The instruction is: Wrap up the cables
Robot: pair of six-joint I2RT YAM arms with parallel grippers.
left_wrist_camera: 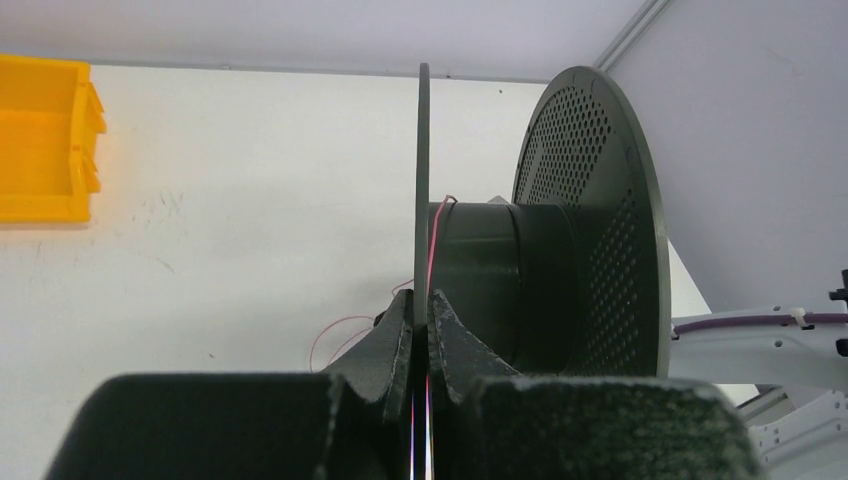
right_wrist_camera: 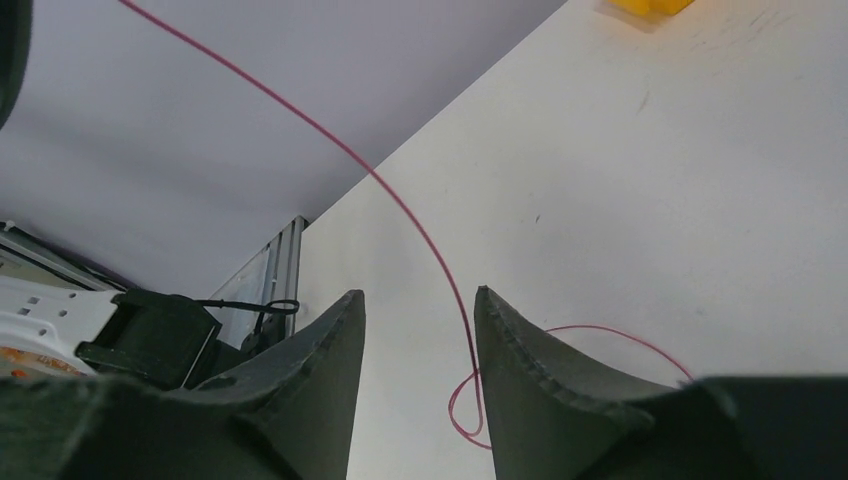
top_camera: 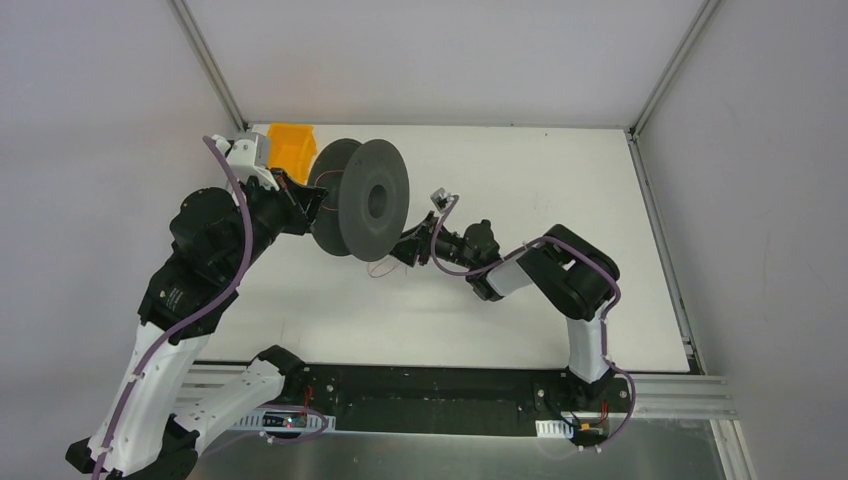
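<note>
Dark grey spool [top_camera: 360, 197] clamped by one flange, thin red wire [right_wrist_camera: 400, 205] trailing loose.
Left gripper [left_wrist_camera: 421, 305] closed tight on the edge of the near flange, flanges standing vertical, yellow bin [top_camera: 290, 145] just behind. Right gripper [right_wrist_camera: 420, 300] with jaws about half parted, gripping nothing. Wire strung from the hub down through that gap, perhaps grazing one finger, then looping loosely on the white table [top_camera: 560, 180].

No legible text, brand, number or sign in any view. Faint pale marking [top_camera: 172, 296] on left arm [top_camera: 215, 240], below-left of spool [top_camera: 360, 197]: too small to read.
</note>
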